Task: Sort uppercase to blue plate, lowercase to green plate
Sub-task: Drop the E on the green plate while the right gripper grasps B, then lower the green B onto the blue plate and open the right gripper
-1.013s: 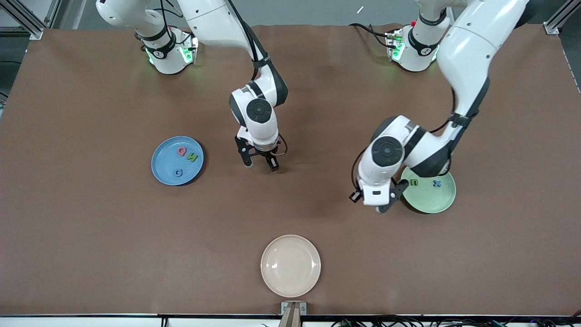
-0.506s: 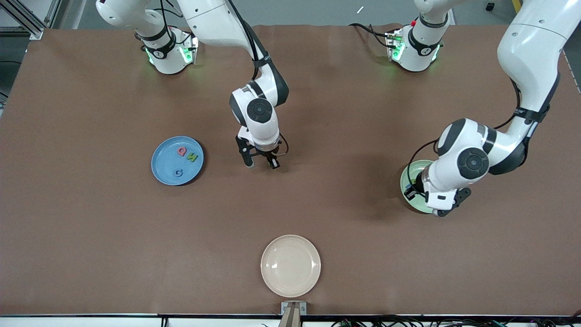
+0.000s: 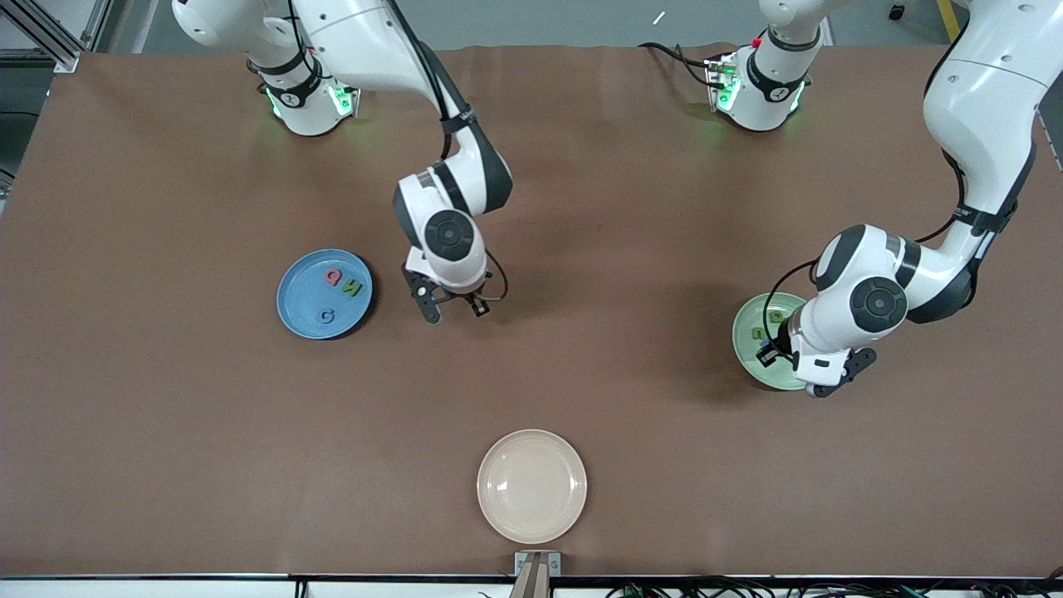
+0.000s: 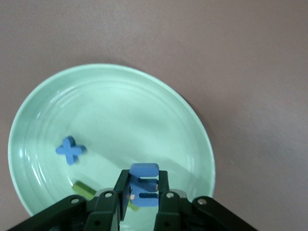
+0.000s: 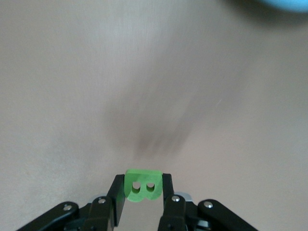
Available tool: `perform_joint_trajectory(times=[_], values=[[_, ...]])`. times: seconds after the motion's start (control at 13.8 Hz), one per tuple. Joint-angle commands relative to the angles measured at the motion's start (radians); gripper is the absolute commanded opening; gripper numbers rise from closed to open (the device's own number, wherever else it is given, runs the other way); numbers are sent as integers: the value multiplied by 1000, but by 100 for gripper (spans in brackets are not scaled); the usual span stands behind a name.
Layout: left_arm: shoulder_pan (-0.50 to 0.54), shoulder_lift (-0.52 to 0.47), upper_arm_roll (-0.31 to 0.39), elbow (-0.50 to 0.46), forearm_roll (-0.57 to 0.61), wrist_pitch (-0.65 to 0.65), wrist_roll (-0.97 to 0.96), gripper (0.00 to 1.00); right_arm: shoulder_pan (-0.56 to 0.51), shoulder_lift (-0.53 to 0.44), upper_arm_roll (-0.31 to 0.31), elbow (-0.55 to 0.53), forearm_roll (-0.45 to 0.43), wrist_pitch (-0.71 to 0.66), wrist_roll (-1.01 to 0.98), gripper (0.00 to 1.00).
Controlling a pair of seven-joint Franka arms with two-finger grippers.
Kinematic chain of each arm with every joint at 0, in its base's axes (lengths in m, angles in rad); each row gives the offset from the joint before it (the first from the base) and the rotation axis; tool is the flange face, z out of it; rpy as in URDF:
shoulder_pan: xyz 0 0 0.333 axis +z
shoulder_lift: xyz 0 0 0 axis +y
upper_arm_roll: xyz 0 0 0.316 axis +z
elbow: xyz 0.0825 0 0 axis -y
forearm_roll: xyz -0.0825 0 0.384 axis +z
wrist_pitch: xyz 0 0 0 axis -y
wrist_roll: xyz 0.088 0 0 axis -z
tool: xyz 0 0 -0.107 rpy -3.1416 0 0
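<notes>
R gripper [image 5: 142,198] clamped on green B [image 5: 142,185], up over bare desk [image 3: 166,432] beside blue plate [image 3: 292,320] w/ Q [image 3: 334,276], M [image 3: 353,289], G [image 3: 328,316]. L gripper [image 4: 143,199] clamped on blue m [image 4: 144,185], over green plate [image 4: 43,106] near L arm's end; blue x [image 4: 70,149] inside.

Blue m [image 4: 144,185] between fingers [image 4: 166,199]
</notes>
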Motion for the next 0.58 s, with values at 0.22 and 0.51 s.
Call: perform_joint_trajectory(times=[0.22,0.51], values=[[45,31,-10,-18,72,55,5,1,-41,-243,-164,-275,-17,-47,-423,0],[48,40,-9,-20,93,63,5,2,-42,-271,-267,-447,-39,115,-657,0]])
